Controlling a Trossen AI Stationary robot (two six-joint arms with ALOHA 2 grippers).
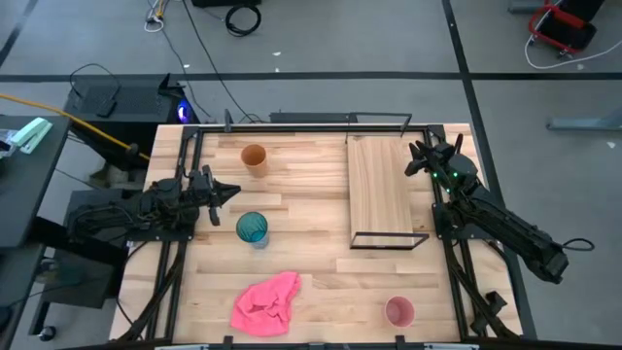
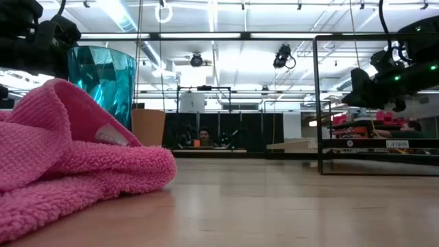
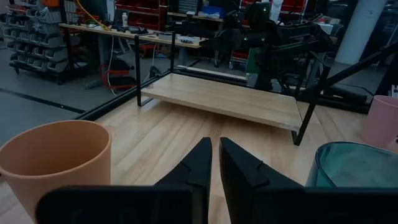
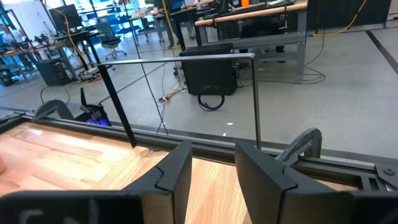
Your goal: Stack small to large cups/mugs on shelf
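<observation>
Hovering with fingers nearly touching, empty, the left gripper (image 1: 231, 190) points toward the shelf (image 1: 382, 191), orange cup (image 1: 254, 158) and teal cup (image 1: 252, 228) flanking it. Nothing looks stacked yet; next it must spread around a cup. The right gripper (image 4: 211, 171), narrowly parted, waits beside the shelf. Overhead and the left wrist view show the pink cup (image 1: 399, 312), far off.

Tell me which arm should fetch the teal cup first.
Probably left. The left tool sits near the teal cup, fingers nearly shut. The right tool waits by the shelf, far across the table, with its fingers apart.
</observation>
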